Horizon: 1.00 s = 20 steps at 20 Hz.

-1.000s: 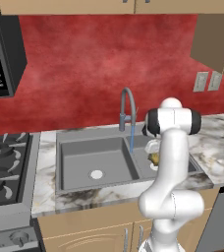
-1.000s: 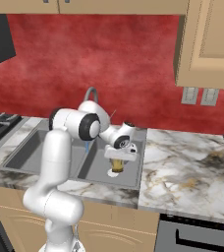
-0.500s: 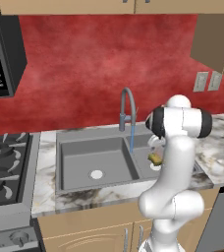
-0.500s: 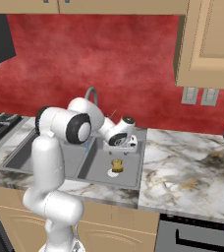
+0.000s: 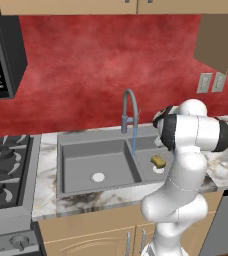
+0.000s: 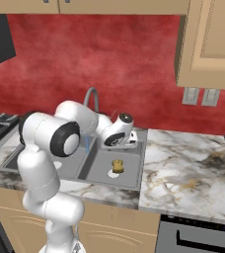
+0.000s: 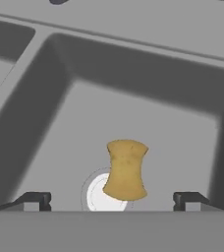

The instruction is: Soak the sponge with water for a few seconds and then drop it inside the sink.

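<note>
Two basins make up the grey sink (image 5: 81, 161), set in a marbled counter (image 6: 193, 173) below a red backsplash (image 5: 96, 65). From the arched faucet (image 5: 129, 107) the water (image 5: 134, 141) falls as a thin blue stream near the centre divider. In the right basin the sponge (image 7: 126, 169) (yellow-tan, pinched at the waist) lies by the pale drain disc (image 7: 100, 196), overlapping its edge. Over it hangs the gripper (image 7: 112, 199) — jaws spread wide, each fingertip (image 7: 35, 199) well clear of the sponge, nothing between them
</note>
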Tool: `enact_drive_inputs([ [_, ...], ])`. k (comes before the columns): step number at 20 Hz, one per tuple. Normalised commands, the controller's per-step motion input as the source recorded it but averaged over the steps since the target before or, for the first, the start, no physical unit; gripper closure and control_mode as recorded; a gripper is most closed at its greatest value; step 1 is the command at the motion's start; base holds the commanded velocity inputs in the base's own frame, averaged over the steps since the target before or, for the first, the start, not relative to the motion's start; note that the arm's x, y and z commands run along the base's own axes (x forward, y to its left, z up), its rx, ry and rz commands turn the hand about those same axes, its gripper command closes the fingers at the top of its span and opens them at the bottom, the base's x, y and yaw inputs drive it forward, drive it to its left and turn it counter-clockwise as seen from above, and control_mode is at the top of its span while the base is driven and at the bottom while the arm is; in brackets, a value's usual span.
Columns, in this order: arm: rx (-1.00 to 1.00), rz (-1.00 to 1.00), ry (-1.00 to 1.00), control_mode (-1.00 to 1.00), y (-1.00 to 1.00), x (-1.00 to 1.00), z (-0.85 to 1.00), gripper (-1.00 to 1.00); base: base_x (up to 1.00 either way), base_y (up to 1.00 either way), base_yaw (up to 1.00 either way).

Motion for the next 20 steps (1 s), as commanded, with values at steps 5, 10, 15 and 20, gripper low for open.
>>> enact_drive_inputs([
  [5, -0.1, -0.06, -0.02, -1.0, 0.0, -0.36, 0.3, -1.0, 0.0, 0.0, 0.0],
  [10, -0.1, -0.09, 0.0, -1.0, 0.0, -0.24, 0.27, -1.0, 0.0, 0.0, 0.0],
  [15, -0.08, -0.08, 0.0, -1.0, 0.0, -0.13, 0.43, -1.0, 0.0, 0.0, 0.0],
  [20, -0.03, -0.03, -0.05, -1.0, 0.0, -0.11, 0.61, -1.0, 0.0, 0.0, 0.0],
])
